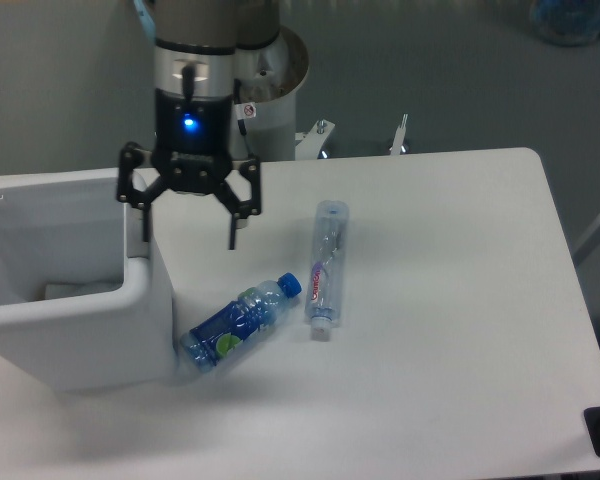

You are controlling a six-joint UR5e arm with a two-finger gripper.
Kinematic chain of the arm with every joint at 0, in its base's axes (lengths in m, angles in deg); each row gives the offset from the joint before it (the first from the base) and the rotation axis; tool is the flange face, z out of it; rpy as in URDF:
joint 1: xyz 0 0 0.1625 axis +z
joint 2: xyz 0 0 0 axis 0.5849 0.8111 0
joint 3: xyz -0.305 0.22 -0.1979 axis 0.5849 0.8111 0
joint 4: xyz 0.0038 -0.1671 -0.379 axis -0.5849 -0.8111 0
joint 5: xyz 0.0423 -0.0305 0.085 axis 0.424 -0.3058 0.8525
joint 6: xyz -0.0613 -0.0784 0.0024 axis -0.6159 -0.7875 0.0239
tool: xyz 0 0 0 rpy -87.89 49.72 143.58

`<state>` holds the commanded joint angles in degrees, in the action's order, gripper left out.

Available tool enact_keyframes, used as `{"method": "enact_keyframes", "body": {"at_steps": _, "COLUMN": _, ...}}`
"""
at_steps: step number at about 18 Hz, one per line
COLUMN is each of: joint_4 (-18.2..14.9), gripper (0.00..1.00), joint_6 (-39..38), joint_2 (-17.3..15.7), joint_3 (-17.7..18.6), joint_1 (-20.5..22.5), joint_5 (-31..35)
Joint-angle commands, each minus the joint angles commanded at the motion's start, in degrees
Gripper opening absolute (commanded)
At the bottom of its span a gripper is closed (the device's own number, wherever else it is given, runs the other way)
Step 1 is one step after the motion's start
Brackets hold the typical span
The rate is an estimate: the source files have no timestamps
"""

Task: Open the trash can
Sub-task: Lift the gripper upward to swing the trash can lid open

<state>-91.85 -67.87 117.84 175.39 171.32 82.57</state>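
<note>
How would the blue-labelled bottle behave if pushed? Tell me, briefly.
The blue-labelled bottle lies on its side, so it would likely roll. It looks like thin clear plastic, probably light and easily dented. Its base sits against the trash can, which may block motion that way.

Black claw (pixel 189 222) with blue light, silver-grey wrist above

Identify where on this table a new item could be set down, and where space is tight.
Free: the right side of the table, beyond the clear bottle, and the front strip. Crowded: the left, where the trash can, blue bottle and open gripper cluster.
</note>
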Motion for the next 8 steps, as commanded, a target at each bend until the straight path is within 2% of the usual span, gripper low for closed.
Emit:
{"method": "enact_keyframes", "body": {"at_steps": 5, "joint_4": -0.44, "gripper": 1.0, "joint_6": 13.86, "joint_2": 0.35, "joint_3": 1.84, "joint_1": 5.01, "joint_5": 10.64}}
{"method": "enact_keyframes", "body": {"at_steps": 8, "joint_4": -0.35, "gripper": 1.0, "joint_6": 20.72, "joint_2": 0.44, "joint_3": 3.95, "joint_1": 7.38, "joint_5": 12.33}}
